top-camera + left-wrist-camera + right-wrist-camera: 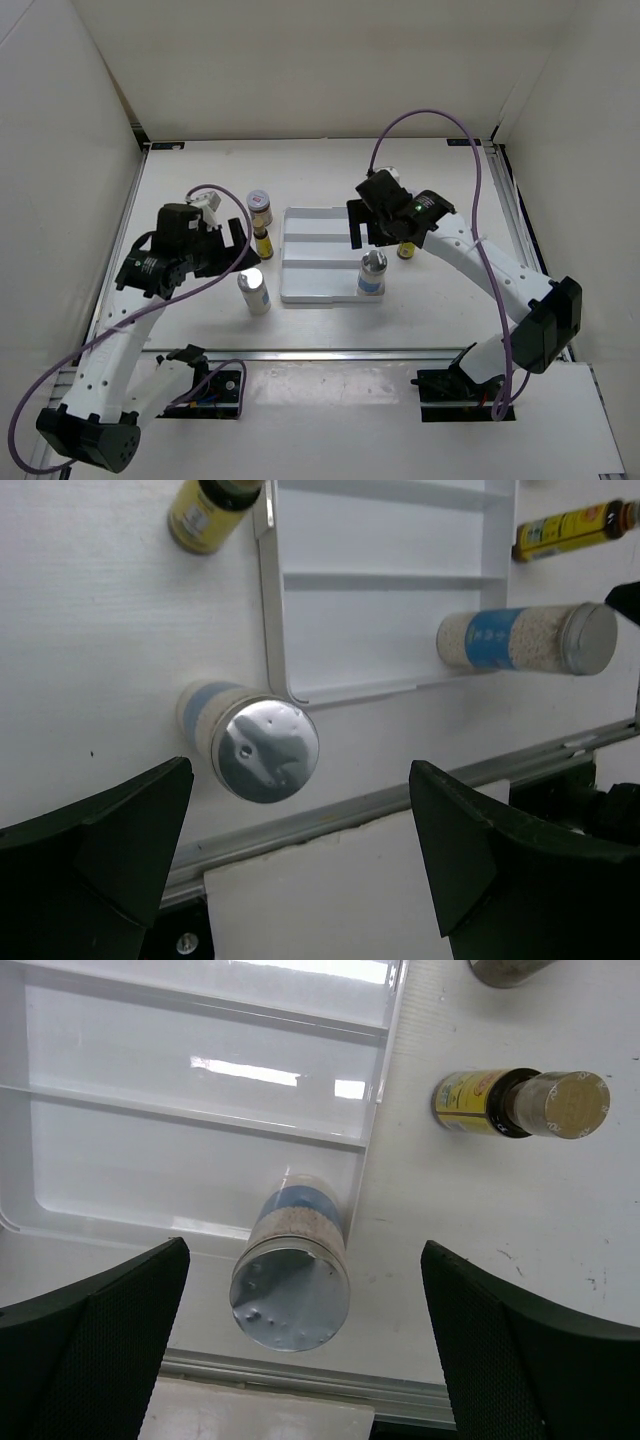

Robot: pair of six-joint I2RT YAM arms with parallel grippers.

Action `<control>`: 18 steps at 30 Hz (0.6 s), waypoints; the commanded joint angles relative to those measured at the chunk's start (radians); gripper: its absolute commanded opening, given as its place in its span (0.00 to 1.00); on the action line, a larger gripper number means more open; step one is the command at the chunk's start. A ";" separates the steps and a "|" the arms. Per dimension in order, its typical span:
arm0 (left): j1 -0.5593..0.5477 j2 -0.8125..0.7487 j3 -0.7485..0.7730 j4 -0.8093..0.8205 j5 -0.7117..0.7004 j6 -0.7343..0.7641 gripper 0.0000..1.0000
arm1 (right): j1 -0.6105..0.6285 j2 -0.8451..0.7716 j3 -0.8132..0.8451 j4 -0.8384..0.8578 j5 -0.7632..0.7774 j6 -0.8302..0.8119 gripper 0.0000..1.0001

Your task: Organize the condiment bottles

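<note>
The left pincer (300, 775) stands wide apart above the surface (90, 630) and holds nothing. A white bottle (262, 748) with a silver top stands upright below it, between the fingers (100, 850) and nearer the left one, touching neither. Ahead of this pincer a yellow bottle (205, 510) stands just outside the left wall of the tray (380, 610), with a jar (259, 205) just beyond it. The tray itself lies ahead and to the pincer's right. The right pincer (305, 1250) is likewise wide apart and empty, over the tray's near right corner. A second white bottle (290, 1280) stands there in the nearest compartment, with a gap to each finger. To this pincer's right, outside the tray, a second yellow bottle (520, 1105) stands on the surface. Farther ahead, only the edge of a second jar (505, 968) shows.
</note>
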 commanded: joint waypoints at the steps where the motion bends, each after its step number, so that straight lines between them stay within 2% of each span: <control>1: -0.074 0.006 0.005 -0.078 -0.076 -0.035 1.00 | 0.003 -0.027 0.014 -0.016 0.032 -0.007 1.00; 6: -0.196 0.089 0.016 -0.130 -0.211 -0.089 1.00 | 0.003 -0.045 0.001 -0.016 0.041 -0.007 1.00; 18: -0.196 0.266 0.034 -0.112 -0.296 -0.087 1.00 | 0.003 -0.074 -0.008 -0.036 0.079 -0.017 1.00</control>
